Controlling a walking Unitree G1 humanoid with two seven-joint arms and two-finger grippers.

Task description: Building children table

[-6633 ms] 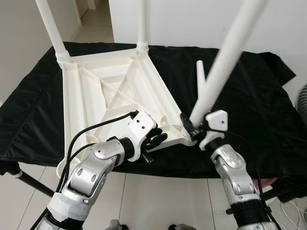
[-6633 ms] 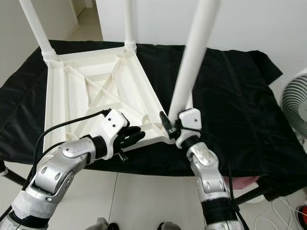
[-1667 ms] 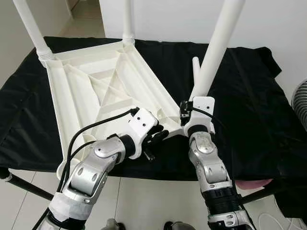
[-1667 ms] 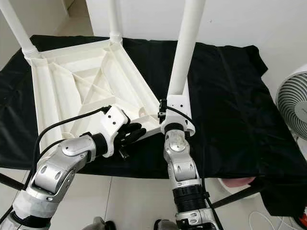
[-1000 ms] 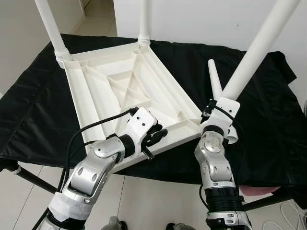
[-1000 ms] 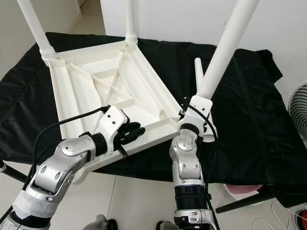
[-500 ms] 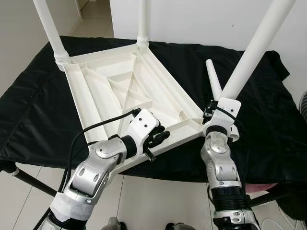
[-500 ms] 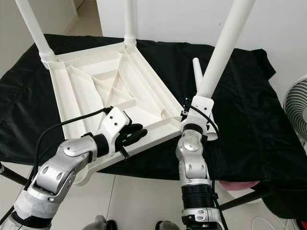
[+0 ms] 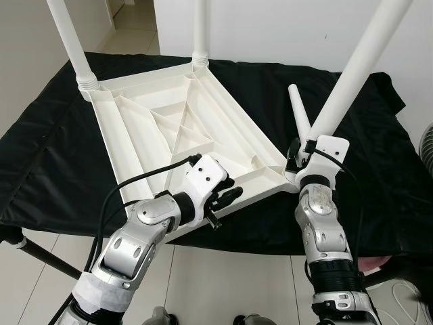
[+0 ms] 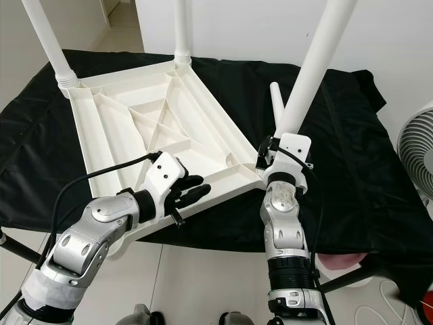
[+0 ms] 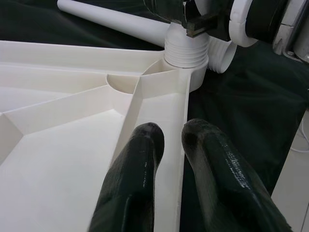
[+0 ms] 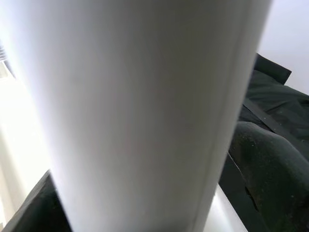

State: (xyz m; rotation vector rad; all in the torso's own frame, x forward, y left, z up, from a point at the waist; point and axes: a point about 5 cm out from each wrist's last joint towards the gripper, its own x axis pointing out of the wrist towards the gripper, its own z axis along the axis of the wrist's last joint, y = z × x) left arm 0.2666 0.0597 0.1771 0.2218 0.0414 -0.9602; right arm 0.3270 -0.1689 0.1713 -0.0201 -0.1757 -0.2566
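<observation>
Tabletop: your white children's tabletop lies upside down, ribs up, on the black cloth, toward the cloth's left half; its near corner hangs over the cloth's front edge.
Fitted legs: you have two white legs standing upright in the two far corners of the tabletop.
Third leg: a white leg rises tilted from the tabletop's near right corner, its threaded collar sitting at the corner socket.
Loose leg: a fourth leg lies on the cloth just behind the right gripper.
Left gripper: your left gripper holds its two black fingers open over the tabletop's near rim wall, a short way from that corner.
Right gripper: your right gripper sits at the base of the tilted leg; the wrist view has the leg pressed right against it, and the fingers stand open on either side of it.
Fan: a white fan stands beyond the cloth's right edge.
</observation>
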